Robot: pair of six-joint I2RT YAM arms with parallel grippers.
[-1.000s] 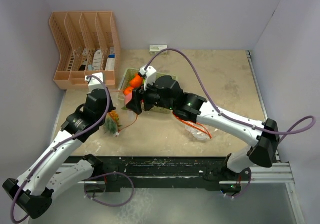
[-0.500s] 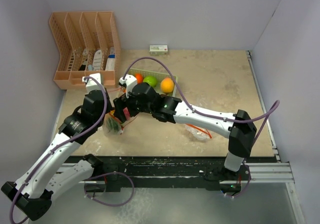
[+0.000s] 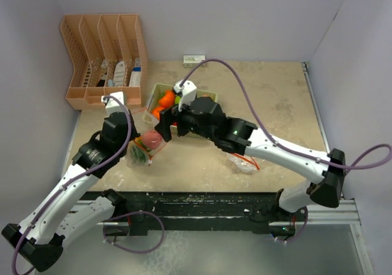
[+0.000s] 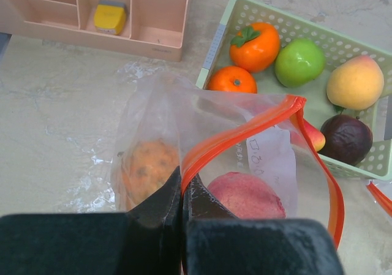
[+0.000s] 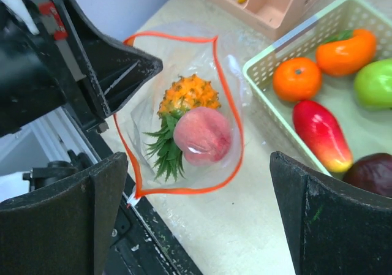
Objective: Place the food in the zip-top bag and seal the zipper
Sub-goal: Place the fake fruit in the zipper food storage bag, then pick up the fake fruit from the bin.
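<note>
The clear zip-top bag (image 3: pixel 144 151) with an orange zipper lies open at the left front. My left gripper (image 4: pixel 182 186) is shut on its zipper rim (image 4: pixel 245 131). Inside lie a spiky orange pineapple (image 5: pixel 187 94) and a pink peach (image 5: pixel 203 134). My right gripper (image 5: pixel 199 220) is wide open and empty, hovering just right of the bag mouth, between bag and basket. The green basket (image 4: pixel 211 48) holds two oranges (image 4: pixel 254 45), a green apple (image 4: pixel 299 62), a yellow mango (image 4: pixel 355 82), a red pepper (image 5: pixel 321 134) and a dark purple fruit (image 4: pixel 346 139).
A pink desk organizer (image 3: pixel 104 60) stands at the back left. A small white-and-green box (image 3: pixel 194 59) lies by the back wall. Another clear bag with an orange strip (image 3: pixel 242 160) lies under my right arm. The table's front edge is close in front of the bag.
My right gripper carried the pink peach from the basket over the bag, let it go inside, and has drawn back toward the basket, open. The left gripper kept its hold on the rim.
</note>
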